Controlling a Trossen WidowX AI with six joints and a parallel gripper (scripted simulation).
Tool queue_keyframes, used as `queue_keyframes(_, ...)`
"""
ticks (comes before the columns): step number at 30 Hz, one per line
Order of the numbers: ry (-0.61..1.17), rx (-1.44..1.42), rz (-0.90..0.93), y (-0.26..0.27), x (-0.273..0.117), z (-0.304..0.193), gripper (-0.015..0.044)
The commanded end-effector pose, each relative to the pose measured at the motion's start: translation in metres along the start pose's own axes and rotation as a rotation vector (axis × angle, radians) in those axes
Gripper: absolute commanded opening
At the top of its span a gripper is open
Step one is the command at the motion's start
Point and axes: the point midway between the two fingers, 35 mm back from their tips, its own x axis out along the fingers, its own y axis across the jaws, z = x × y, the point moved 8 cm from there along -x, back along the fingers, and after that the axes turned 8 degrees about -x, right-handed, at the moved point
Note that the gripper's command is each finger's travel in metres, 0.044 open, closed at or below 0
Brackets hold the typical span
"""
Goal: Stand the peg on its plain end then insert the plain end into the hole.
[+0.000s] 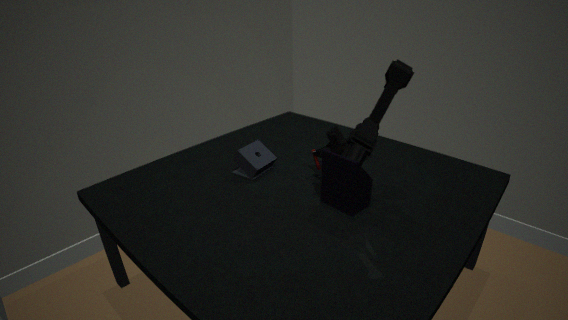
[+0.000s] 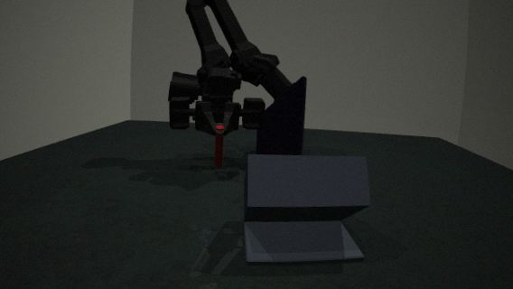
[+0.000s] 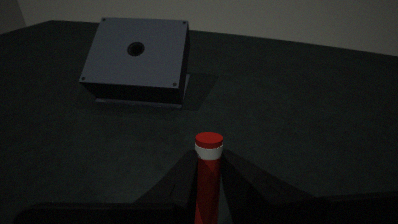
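The red peg [image 1: 317, 161] [image 2: 219, 151] [image 3: 208, 190] is between the fingers of my gripper [image 2: 219, 130] [image 3: 208, 157], which is shut on it near its white-banded end. The banded end is up and the plain end points down. The peg leans a little in the top view. Whether its lower end touches the table is unclear. The sloped panel [image 1: 248, 150] [image 2: 307, 181] [image 3: 110, 62] stands apart from the peg. Its hole [image 1: 258, 154] [image 3: 135, 49] is empty; the exterior camera sees the panel from behind, with the hole hidden.
The dark table [image 1: 215, 225] [image 2: 113, 217] [image 3: 300, 115] carries the panel and the arm's dark base block [image 1: 346, 185] [image 2: 284, 122]. The panel's base plate [image 2: 298, 253] lies flat under it. In the wrist view the panel is at the upper left, beyond the peg.
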Motion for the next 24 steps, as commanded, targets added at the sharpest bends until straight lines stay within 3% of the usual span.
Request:
queue_keyframes(1,-0.041,0.0,-0.003,0.001,-0.002,-0.004,0.0049)
queue_keyframes(16,-0.17,0.0,-0.02,0.003,-0.01,-0.016,0.0049)
queue_keyframes(24,-0.144,0.003,-0.016,0.003,-0.01,-0.014,0.0049)
